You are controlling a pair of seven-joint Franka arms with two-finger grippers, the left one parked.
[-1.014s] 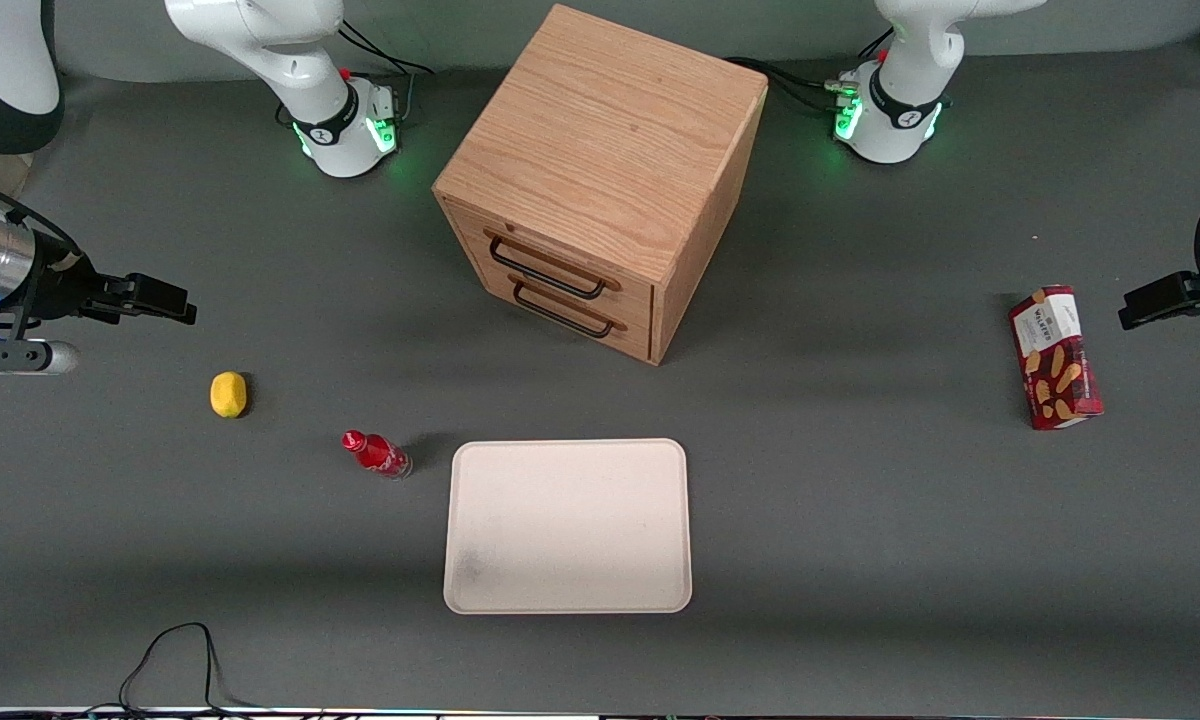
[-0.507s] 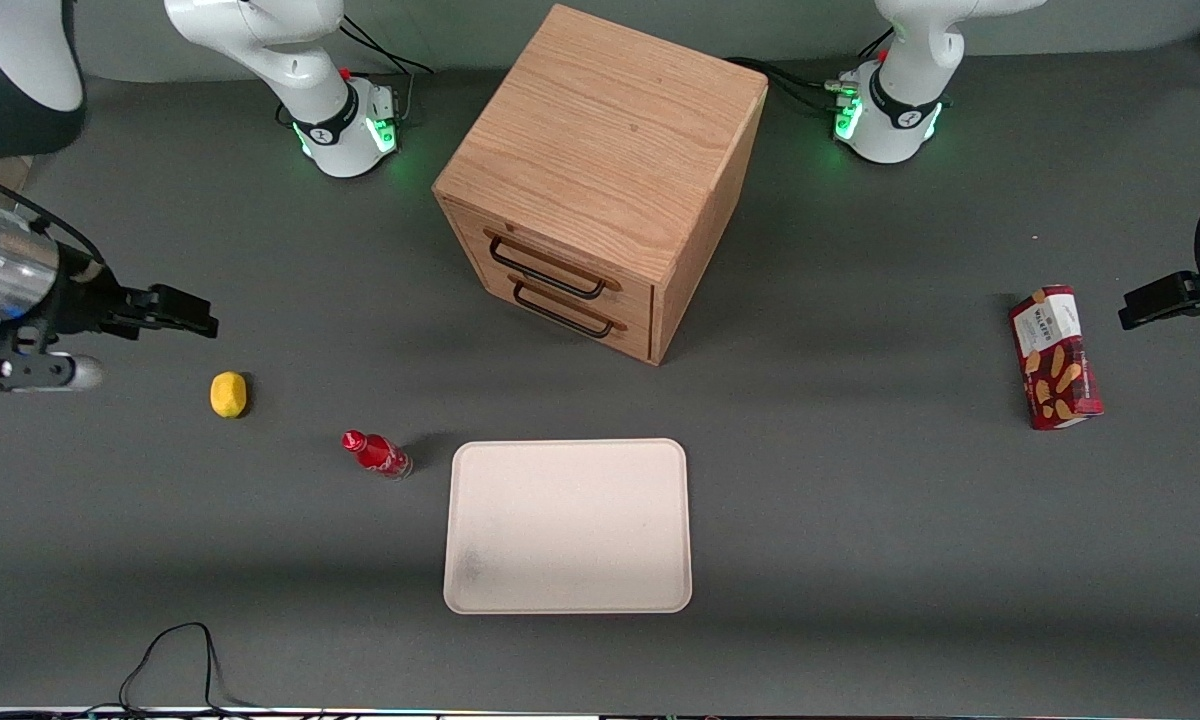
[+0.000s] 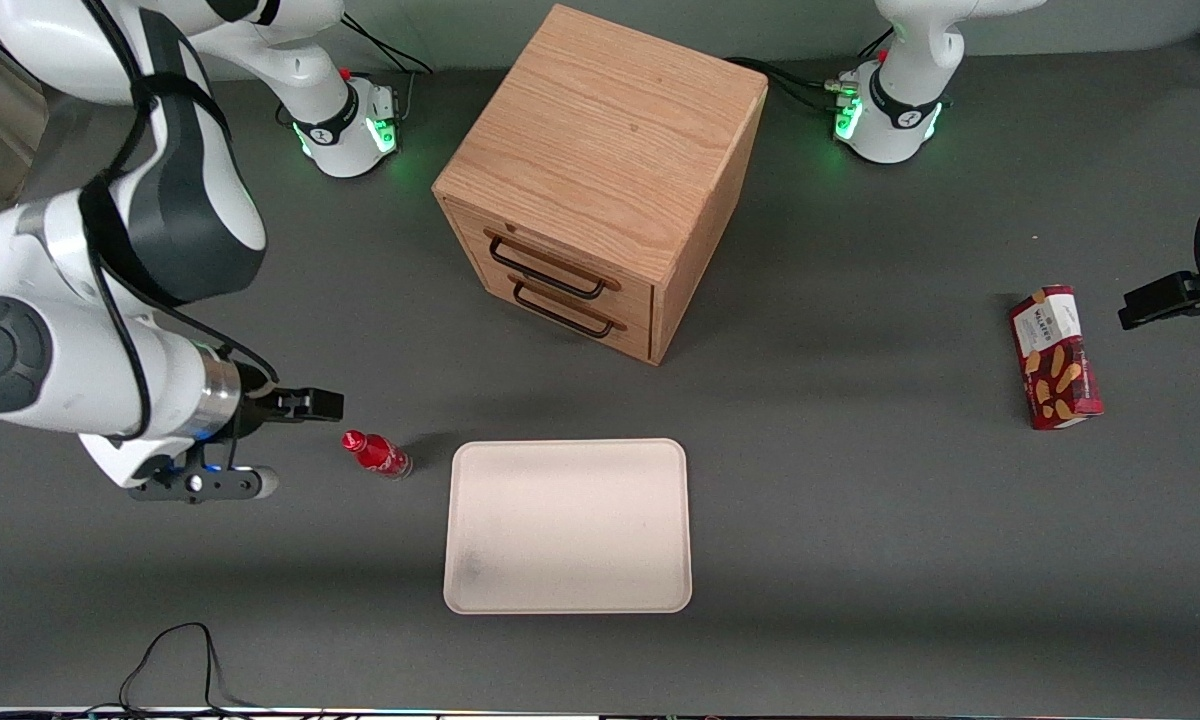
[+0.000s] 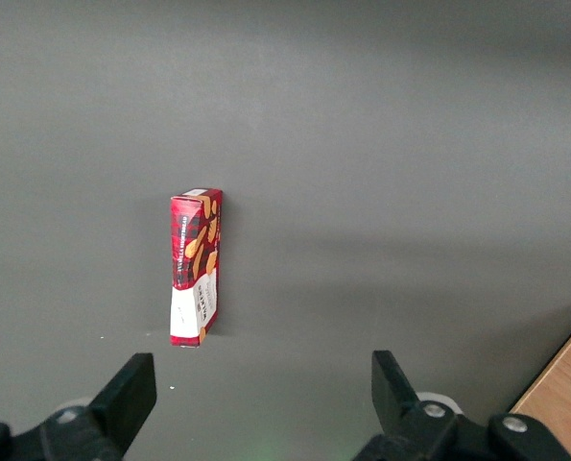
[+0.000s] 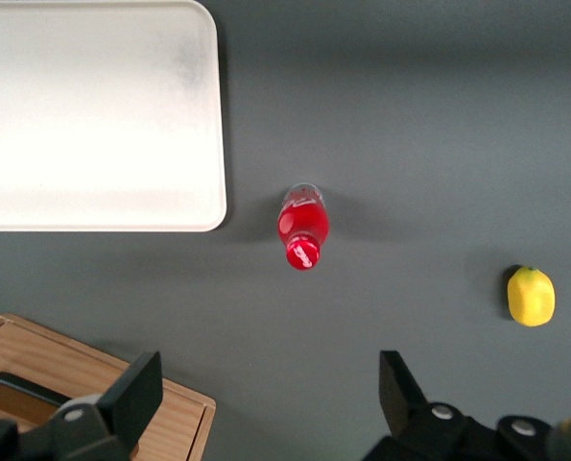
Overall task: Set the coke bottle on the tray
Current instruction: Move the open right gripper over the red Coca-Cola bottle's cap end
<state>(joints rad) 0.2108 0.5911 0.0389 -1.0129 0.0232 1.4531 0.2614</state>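
Note:
The coke bottle, small and red with a red cap, stands on the grey table close beside the tray, toward the working arm's end. The tray is a cream-white rectangle with nothing on it. My right gripper hangs above the table just short of the bottle's cap, on the working arm's side and slightly farther from the front camera. In the right wrist view the gripper is open with nothing between its fingers. That view also shows the coke bottle and the tray some way ahead of it.
A wooden two-drawer cabinet stands farther from the front camera than the tray; its corner shows by one finger. A yellow lemon lies near the bottle, hidden by my arm in the front view. A red biscuit box lies toward the parked arm's end.
My right arm has swung in from the table's end toward the bottle and nearer the front camera. It now covers the lemon in the front view. Bottle and tray have not moved.

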